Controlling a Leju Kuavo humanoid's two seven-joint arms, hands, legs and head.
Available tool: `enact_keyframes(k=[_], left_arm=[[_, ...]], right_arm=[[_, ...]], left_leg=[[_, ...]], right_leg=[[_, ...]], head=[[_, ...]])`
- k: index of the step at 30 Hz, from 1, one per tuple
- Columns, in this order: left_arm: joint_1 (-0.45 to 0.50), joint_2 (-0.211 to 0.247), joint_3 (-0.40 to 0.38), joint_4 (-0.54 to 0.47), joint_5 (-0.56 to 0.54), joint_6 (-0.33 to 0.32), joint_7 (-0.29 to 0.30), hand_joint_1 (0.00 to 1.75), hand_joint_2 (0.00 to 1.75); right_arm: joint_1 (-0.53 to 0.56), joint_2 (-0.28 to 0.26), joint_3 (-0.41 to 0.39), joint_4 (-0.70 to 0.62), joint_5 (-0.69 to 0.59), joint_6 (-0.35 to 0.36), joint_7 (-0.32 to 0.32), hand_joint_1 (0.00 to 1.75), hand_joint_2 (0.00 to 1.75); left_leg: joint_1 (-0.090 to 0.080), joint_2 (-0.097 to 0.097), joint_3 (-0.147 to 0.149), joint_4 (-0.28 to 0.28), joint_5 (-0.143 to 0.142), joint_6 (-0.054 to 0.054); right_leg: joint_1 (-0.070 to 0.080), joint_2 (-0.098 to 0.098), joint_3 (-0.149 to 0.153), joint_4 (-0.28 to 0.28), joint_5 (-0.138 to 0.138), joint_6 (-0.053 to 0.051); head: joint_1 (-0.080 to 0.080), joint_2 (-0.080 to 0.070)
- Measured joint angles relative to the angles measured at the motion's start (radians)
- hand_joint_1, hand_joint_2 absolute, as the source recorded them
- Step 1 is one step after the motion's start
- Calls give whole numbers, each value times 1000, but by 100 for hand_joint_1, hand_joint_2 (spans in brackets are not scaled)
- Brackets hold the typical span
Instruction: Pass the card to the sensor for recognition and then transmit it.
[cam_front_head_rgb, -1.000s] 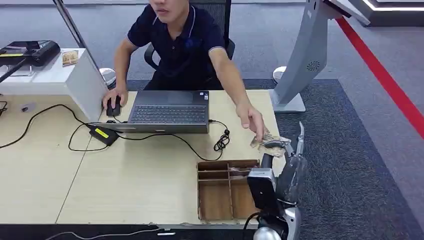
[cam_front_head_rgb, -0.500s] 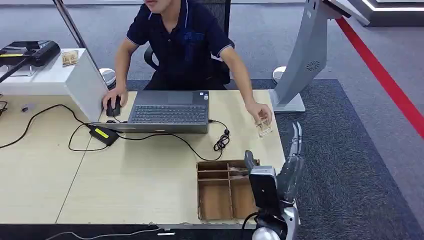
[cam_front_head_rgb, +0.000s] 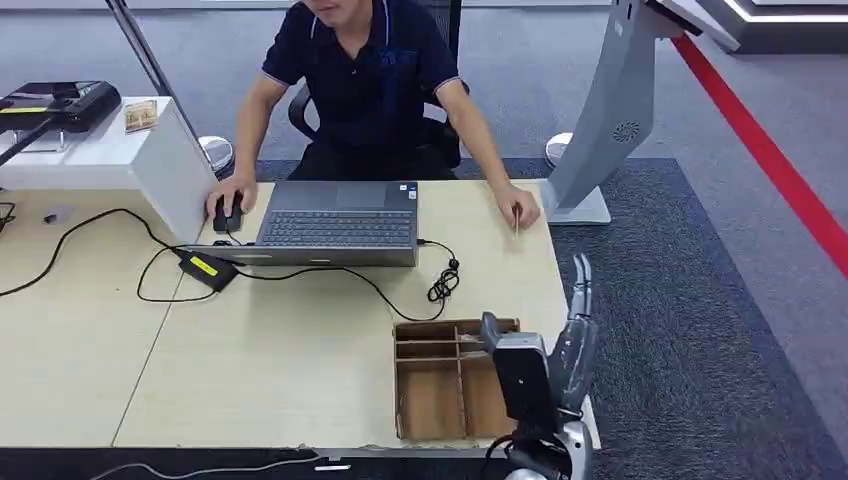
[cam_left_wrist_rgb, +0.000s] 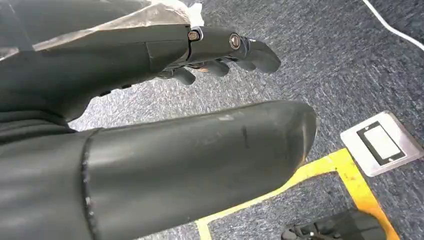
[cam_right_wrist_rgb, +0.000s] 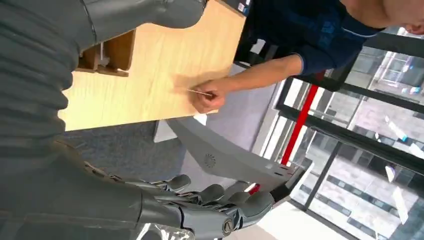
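The card (cam_front_head_rgb: 516, 221) is a thin pale slip held edge-on by the person's hand (cam_front_head_rgb: 517, 207) at the table's far right edge. In the right wrist view the card (cam_right_wrist_rgb: 199, 92) sticks out of that same person's hand (cam_right_wrist_rgb: 209, 98) over the wood. My right hand (cam_front_head_rgb: 574, 333) stands near the table's right edge beside the cardboard tray, fingers straight and apart, holding nothing. Its fingers (cam_right_wrist_rgb: 220, 197) are well short of the card. My left hand (cam_left_wrist_rgb: 210, 45) hangs over blue carpet, holding nothing, fingers loosely bent.
A partitioned cardboard tray (cam_front_head_rgb: 403, 400) sits at the table's near right edge. A laptop (cam_front_head_rgb: 340, 222), mouse, charger and cables lie in front of the seated person (cam_front_head_rgb: 365, 80). A white box (cam_front_head_rgb: 175, 170) and black device (cam_front_head_rgb: 60, 102) stand far left. A grey kiosk stand (cam_front_head_rgb: 600, 120) rises beyond the table's right corner.
The person took the card from my right hand and drew it back to the far table edge. My right hand, now empty, has sunk a little lower.
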Motion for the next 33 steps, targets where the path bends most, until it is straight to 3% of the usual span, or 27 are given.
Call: enact_keyframes(k=[13,25,33], left_arm=[[0,0,0,0,14,2,1,0,0],[0,0,0,0,3,2,0,0,0],[0,0,0,0,-2,2,-1,0,0]], right_arm=[[20,-82,71,-9,36,0,79,0,175],[-11,-210,182,-8,266,0,306,0,175],[-42,-276,252,-7,304,0,365,0,175]], left_leg=[[0,0,0,0,0,0],[0,0,0,0,0,0],[0,0,0,0,0,0]], right_leg=[[0,0,0,0,0,0],[0,0,0,0,0,0],[0,0,0,0,0,0]], head=[[0,0],[0,0],[0,0]])
